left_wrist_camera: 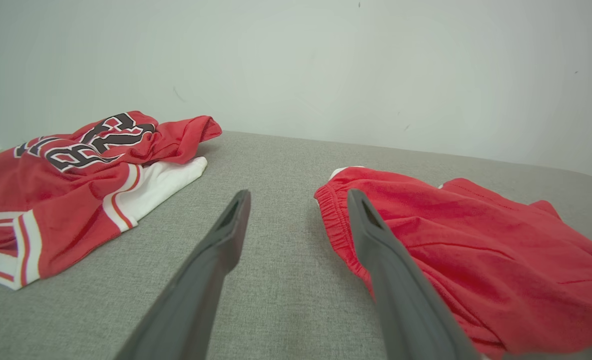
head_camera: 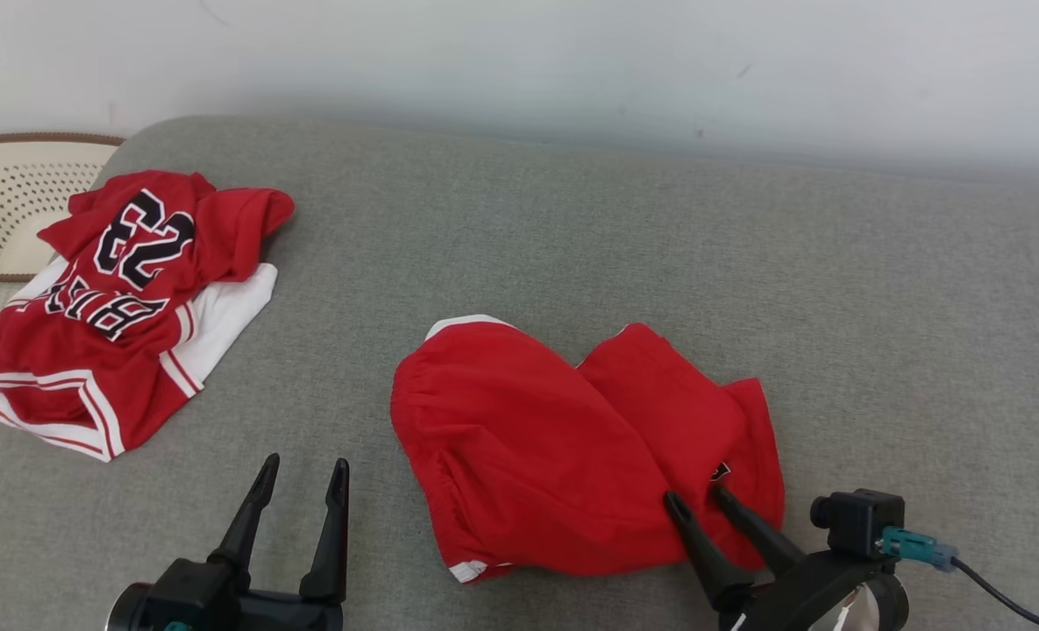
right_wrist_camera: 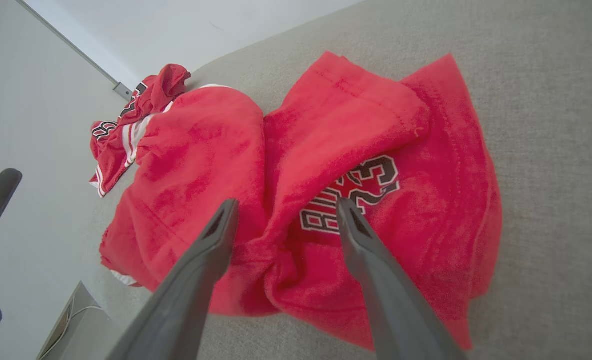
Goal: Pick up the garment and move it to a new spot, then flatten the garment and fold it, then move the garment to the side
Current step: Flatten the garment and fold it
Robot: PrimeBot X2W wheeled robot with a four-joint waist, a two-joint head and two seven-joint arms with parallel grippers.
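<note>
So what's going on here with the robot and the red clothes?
A two-armed robot is dealing with the red shorts, which lie crumpled on a grey cushion. Its right gripper is open over the shorts' near edge, holding nothing yet. The left gripper is open over bare cushion. A pile of clothes sits at the left by a basket.

Shorts (head_camera: 563, 447) lie at the centre of the padded surface (head_camera: 572, 228), a pile of jerseys (head_camera: 116, 324) well apart to their left, a basket (head_camera: 10, 202) behind and left of that pile, the wall (head_camera: 519, 53) at the back.
</note>
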